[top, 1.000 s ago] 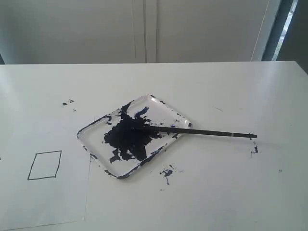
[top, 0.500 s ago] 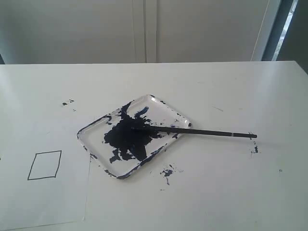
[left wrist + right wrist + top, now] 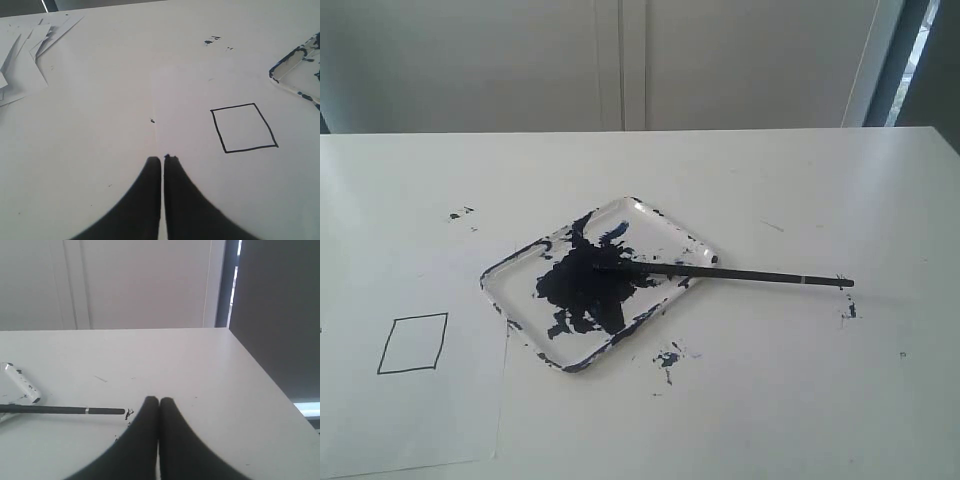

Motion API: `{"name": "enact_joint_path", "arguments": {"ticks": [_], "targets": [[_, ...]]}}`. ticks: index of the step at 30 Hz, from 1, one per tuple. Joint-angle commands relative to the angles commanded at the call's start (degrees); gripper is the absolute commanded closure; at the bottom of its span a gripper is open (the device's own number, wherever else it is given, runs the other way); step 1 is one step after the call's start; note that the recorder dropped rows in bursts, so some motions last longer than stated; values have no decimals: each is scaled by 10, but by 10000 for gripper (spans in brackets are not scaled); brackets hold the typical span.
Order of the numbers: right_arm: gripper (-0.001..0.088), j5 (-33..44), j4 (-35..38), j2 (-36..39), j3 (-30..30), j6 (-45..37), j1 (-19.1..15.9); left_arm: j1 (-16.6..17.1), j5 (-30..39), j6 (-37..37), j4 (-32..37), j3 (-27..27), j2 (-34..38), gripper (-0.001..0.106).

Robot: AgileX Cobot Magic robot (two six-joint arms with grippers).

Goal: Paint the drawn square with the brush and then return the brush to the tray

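Note:
The clear tray (image 3: 510,270), smeared with blue-black paint, lies mid-table. The brush (image 3: 760,276) rests with its tip in the paint and its handle reaching right over the rim onto the table. The drawn square (image 3: 413,343) sits unpainted on a white paper sheet at front left. In the left wrist view the left gripper (image 3: 162,159) is shut and empty, left of the square (image 3: 244,127), with a tray corner (image 3: 287,70) beyond. In the right wrist view the right gripper (image 3: 159,400) is shut and empty, beside the brush's handle end (image 3: 65,410). Neither gripper shows in the exterior view.
Dark paint splatters mark the table near the tray's front (image 3: 667,358), by the brush end (image 3: 849,310) and at back left (image 3: 460,213). Loose white paper sheets (image 3: 25,47) lie stacked beyond the left gripper. The table's right edge (image 3: 260,375) runs close to the right gripper.

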Motion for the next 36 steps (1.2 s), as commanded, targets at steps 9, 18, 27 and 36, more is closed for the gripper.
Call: {"name": "enact_joint_path", "arguments": {"ticks": [9,18,27,36], "targets": [[868,-92,49,0,0,61,0,0,-32,0,0,0,0,958],[868,-202,49,0,0,61,0,0,-138,-115,0,0,0,958],[868,-314,47,0,0,115,0,0,-198,-233,2,0,0,958],[868,-298,-31,0,-55,183,0,-1,-143,-244,13,-86,4,958]]}}
